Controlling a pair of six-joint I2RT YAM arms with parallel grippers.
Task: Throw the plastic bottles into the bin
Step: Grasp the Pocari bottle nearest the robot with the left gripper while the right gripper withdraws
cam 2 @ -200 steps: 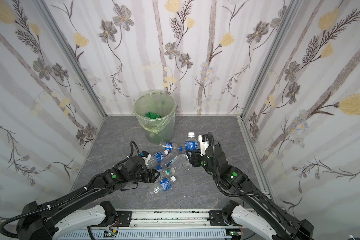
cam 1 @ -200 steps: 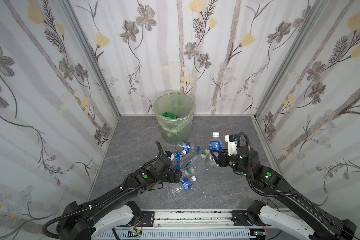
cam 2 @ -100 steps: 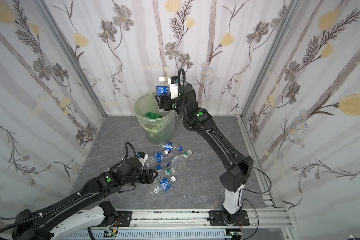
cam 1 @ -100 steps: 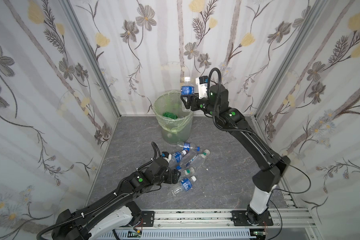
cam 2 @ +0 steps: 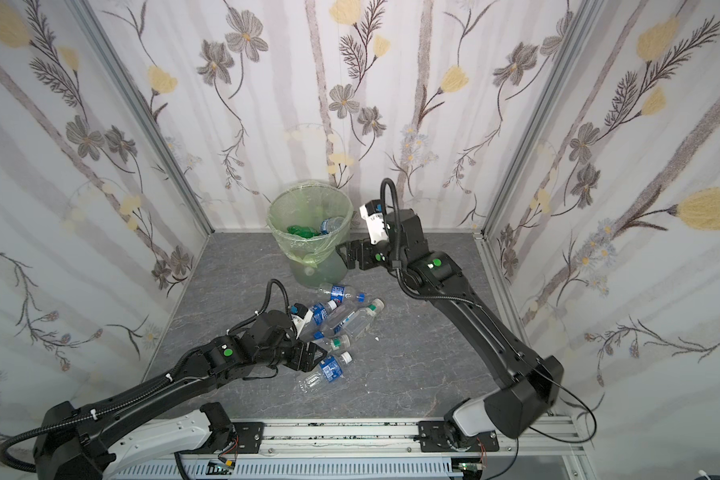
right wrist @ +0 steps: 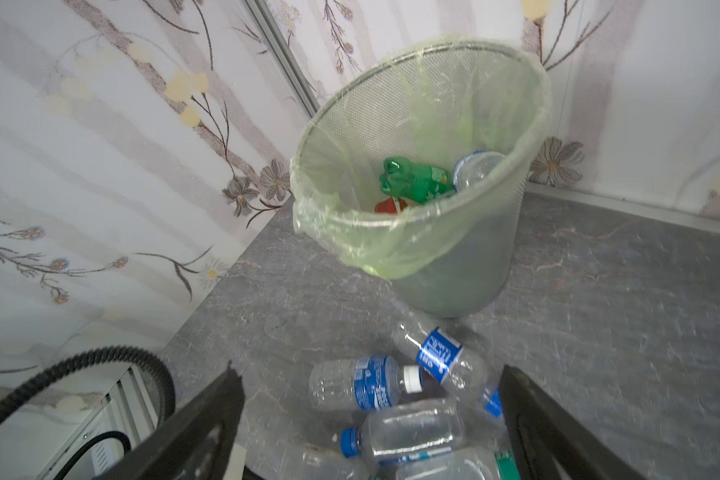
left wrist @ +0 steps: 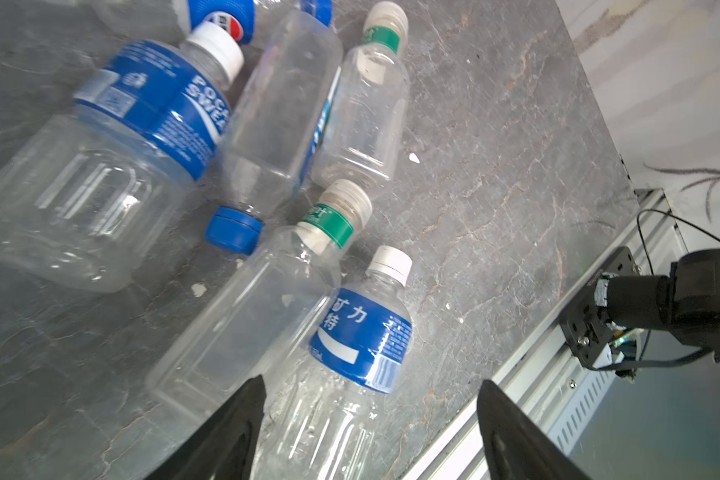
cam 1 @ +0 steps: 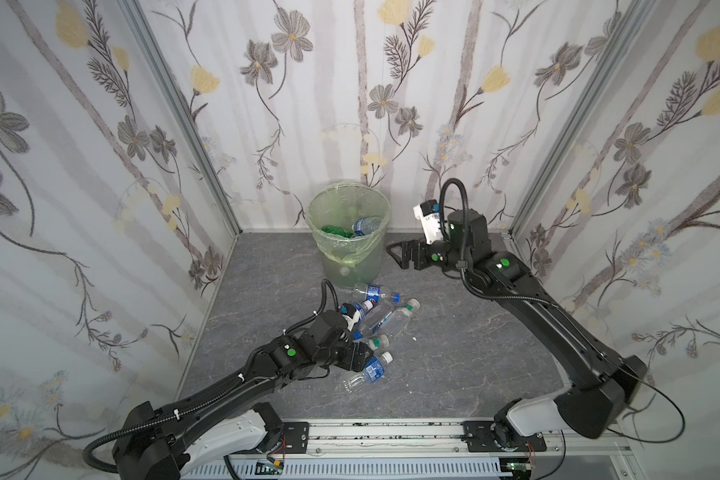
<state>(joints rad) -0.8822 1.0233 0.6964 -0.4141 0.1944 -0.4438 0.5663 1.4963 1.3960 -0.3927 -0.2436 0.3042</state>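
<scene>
The pale-green bin (cam 1: 352,266) (cam 2: 321,270) (right wrist: 454,257) stands at the back wall. Inside it lie a green bottle (cam 1: 335,230) (right wrist: 416,180) and a clear blue-labelled one (cam 1: 366,225) (right wrist: 474,168). Several plastic bottles (cam 1: 381,316) (cam 2: 346,322) lie heaped on the grey floor in front of the bin. My left gripper (cam 1: 361,358) (left wrist: 371,382) is open and low over a white-capped, blue-labelled bottle (left wrist: 362,332) (cam 1: 371,370), a finger on either side of its body. My right gripper (cam 1: 395,251) (cam 2: 345,253) (right wrist: 368,370) hangs open and empty just right of the bin.
Flowered walls close in the floor on three sides. A metal rail (cam 1: 371,432) with both arm bases runs along the front edge. Bare grey floor (cam 1: 454,345) lies right of the bottle heap, under my right arm.
My right gripper lifted a blue-labelled bottle from the floor to above the bin, opened, and drew back to the bin's right side. That bottle now lies in the bin. The left gripper shifted only slightly.
</scene>
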